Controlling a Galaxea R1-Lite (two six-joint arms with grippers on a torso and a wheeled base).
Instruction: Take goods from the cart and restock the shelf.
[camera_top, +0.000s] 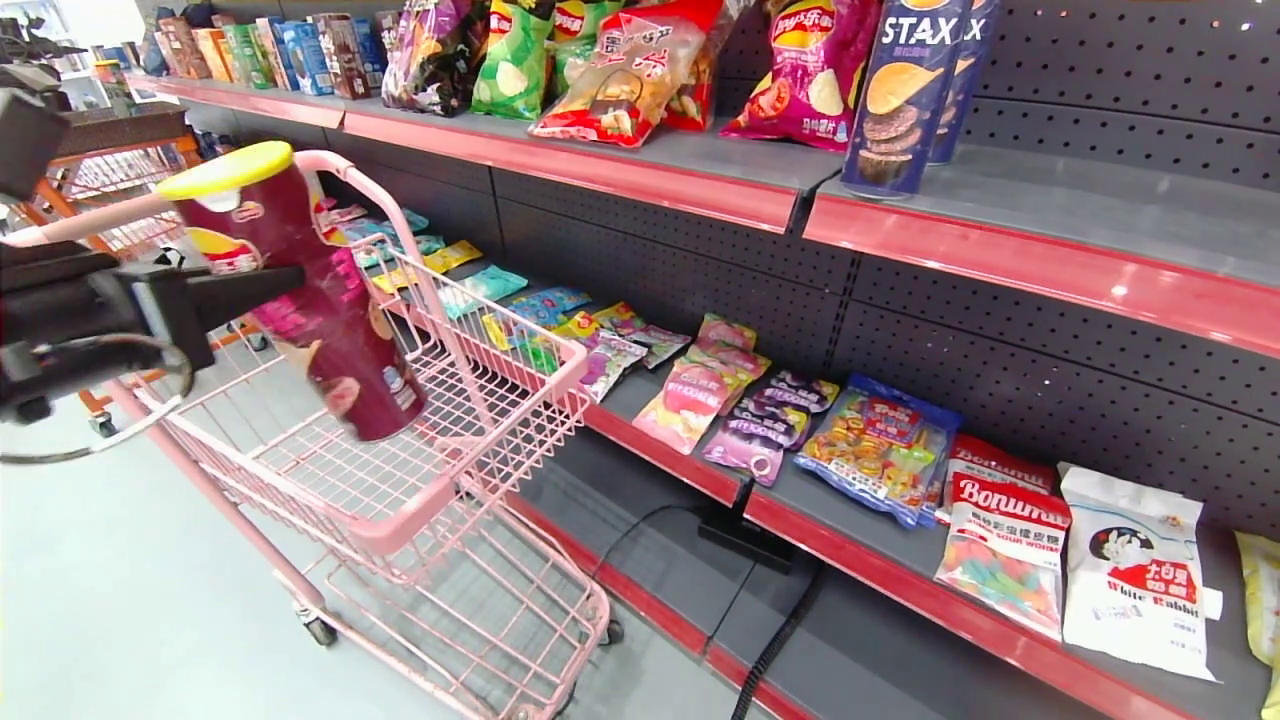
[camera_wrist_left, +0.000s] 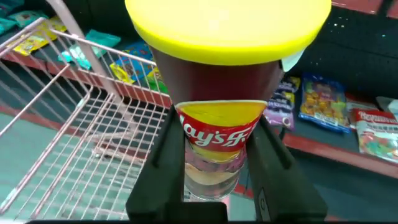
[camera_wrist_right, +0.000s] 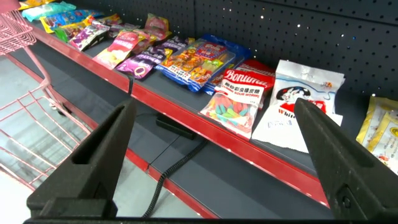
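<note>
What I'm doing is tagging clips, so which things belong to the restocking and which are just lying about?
In the job: left gripper, shut on the chip can; pink cart; upper shelf.
Lying about: candy bags on the lower shelf; black cable; right gripper, open, empty.

Pale grey smooth floor (camera_top: 120, 600). Grey shelf boards with red front edges (camera_top: 1000, 255) run along a dark grey perforated metal back panel (camera_top: 1050, 400) with small light glints. Orange metal-frame rack (camera_top: 120, 153) far left. Black coiled cable (camera_top: 780, 640) down low by the bottom board.
</note>
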